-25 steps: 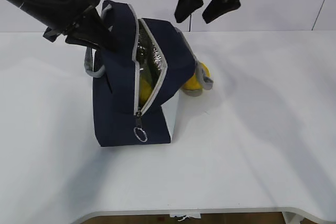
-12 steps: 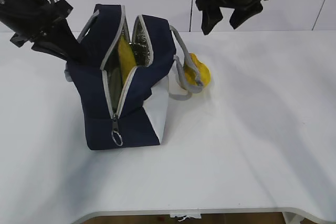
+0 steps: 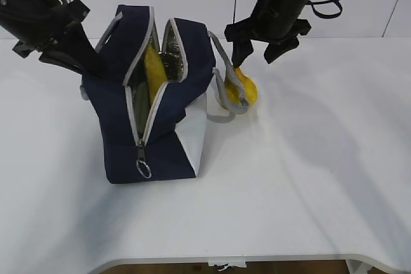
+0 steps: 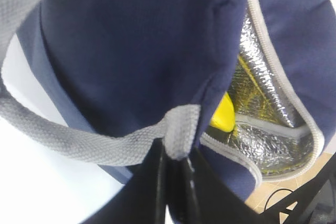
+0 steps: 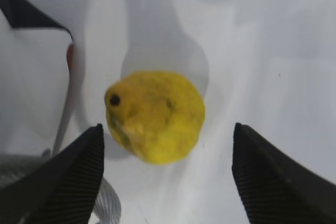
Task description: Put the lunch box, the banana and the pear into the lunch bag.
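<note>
Plainly unlettered navy lunch bag (image 3: 122, 133)

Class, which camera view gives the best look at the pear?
The right wrist view: the pear fills the middle, unobstructed, between open fingers. The exterior view shows it small, partly behind a grey handle. The left wrist view misses it.

Banana (image 3: 152, 68) inside unzipped bag (image 3: 168, 134); pear (image 3: 244, 88) beside.
</note>
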`<action>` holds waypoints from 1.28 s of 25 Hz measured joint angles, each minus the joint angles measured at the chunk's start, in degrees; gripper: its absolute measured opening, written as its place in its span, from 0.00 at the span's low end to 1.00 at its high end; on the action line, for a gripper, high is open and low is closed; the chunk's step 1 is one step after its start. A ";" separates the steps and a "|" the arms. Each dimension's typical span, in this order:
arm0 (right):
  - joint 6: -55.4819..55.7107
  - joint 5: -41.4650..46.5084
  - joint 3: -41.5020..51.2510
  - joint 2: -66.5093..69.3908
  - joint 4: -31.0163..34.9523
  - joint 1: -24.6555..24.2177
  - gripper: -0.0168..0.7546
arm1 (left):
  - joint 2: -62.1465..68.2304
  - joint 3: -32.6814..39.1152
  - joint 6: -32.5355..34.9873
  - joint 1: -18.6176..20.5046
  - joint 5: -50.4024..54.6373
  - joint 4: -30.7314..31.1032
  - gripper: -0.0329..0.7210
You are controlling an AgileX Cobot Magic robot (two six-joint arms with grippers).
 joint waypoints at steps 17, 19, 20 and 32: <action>-3.48 -4.92 0.00 3.75 8.35 0.00 0.77 | 0.00 0.00 0.00 0.00 0.00 0.12 0.05; -3.59 -5.00 0.00 4.61 8.35 0.00 0.77 | 0.00 0.00 0.00 0.00 0.00 0.12 0.05; -3.59 -5.05 0.00 4.58 8.22 0.00 0.77 | 0.00 0.00 0.00 0.00 0.00 0.12 0.05; -3.72 -4.49 -0.26 4.47 7.25 0.00 0.33 | 0.00 0.00 0.00 0.00 0.00 0.37 0.05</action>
